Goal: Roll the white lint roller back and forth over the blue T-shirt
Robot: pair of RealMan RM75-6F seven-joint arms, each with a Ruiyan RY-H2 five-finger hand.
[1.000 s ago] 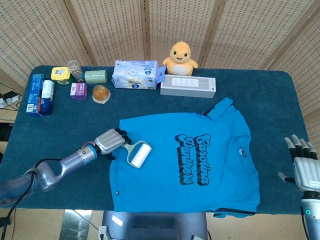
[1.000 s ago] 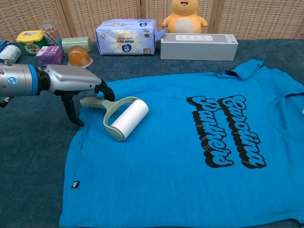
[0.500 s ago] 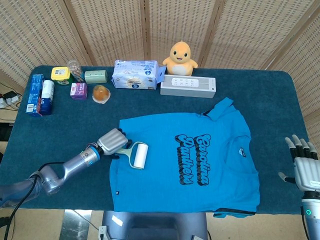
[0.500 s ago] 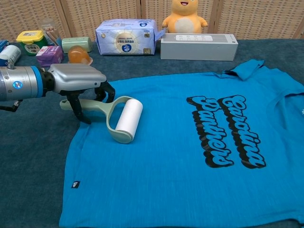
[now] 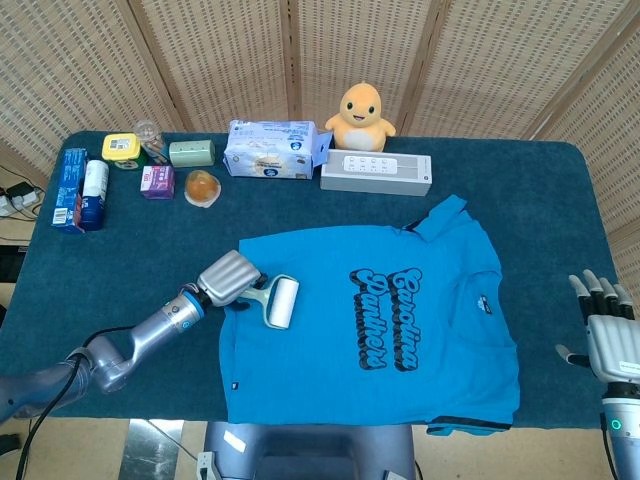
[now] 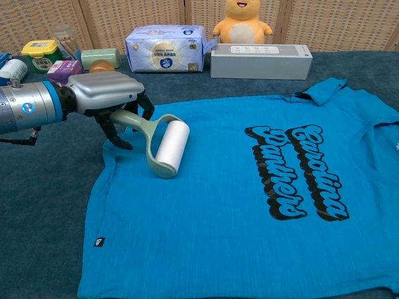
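The left robot hand (image 6: 106,96) grips the handle of the white lint roller (image 6: 171,147), its drum resting on the blue T-shirt (image 6: 249,205). The right robot hand (image 5: 610,335) hangs empty past the counter (image 5: 560,190) edge, fingers spread.

The room is bright and evenly lit, soft daylight-like light with no hard glare. Shadows are faint: a small dark one sits under the left robot hand (image 6: 106,99) and beside the lint roller (image 6: 171,147) on the blue T-shirt (image 6: 249,205). The silver shell of that hand carries a mild sheen. Both views are sharp; the chest view bows slightly at its edges, and the wicker screen (image 5: 300,60) behind stays crisp.
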